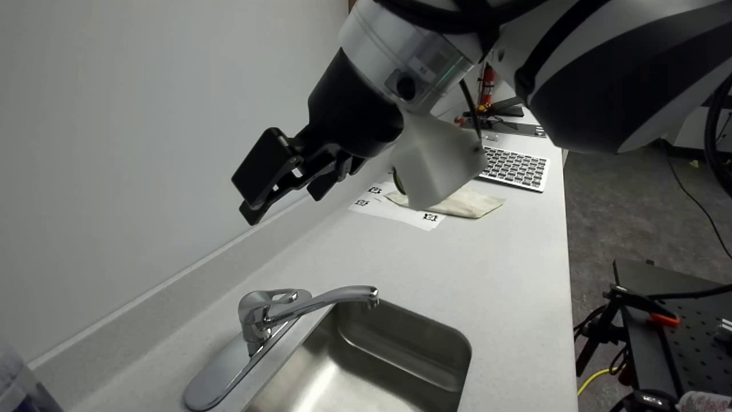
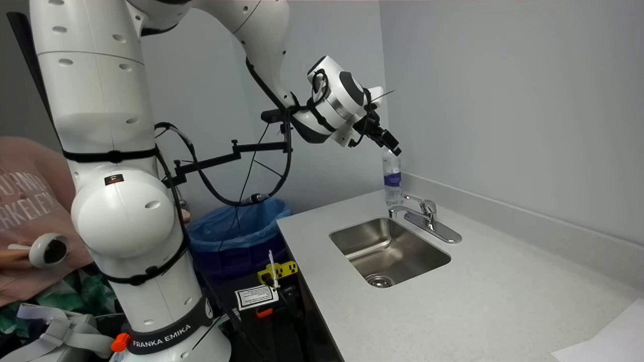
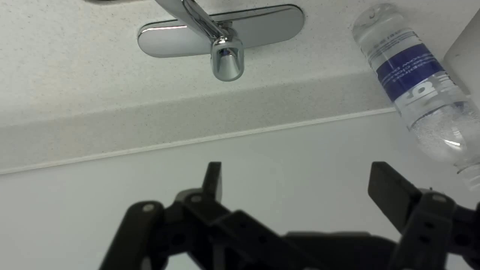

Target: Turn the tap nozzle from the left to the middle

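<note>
The tap is chrome, with a nozzle [image 1: 334,296] that reaches out over the far end of the sink in an exterior view. The nozzle also shows in an exterior view [image 2: 401,209], its tip near the sink's back corner. In the wrist view the tap body [image 3: 227,62] is at the top centre; its arm runs up-left and leaves the frame, so the nozzle tip is out of view. My gripper [image 3: 296,168] is open and empty. It hangs well above the tap, close to the wall, in both exterior views [image 1: 286,186] [image 2: 392,143], touching nothing.
A water bottle [image 3: 403,71] stands on the counter beside the tap, near the wall corner. The steel sink [image 2: 354,259] is set in the grey counter [image 2: 483,311]. A raised backsplash [image 3: 187,129] runs along the wall. A keyboard [image 1: 514,167] and cloth [image 1: 466,203] lie farther along.
</note>
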Controlling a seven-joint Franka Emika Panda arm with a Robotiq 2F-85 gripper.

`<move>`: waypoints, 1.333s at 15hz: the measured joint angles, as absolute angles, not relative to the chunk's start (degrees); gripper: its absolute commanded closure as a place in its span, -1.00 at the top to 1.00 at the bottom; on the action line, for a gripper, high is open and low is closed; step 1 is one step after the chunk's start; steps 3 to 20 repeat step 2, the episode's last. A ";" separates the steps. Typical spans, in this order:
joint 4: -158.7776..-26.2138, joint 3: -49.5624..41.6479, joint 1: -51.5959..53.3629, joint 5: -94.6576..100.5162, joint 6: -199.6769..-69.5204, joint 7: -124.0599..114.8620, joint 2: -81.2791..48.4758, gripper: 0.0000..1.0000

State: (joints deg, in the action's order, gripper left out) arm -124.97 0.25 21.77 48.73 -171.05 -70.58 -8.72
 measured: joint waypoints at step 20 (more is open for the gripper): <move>-124.97 0.25 21.77 48.73 -171.05 -70.58 -8.72 1.00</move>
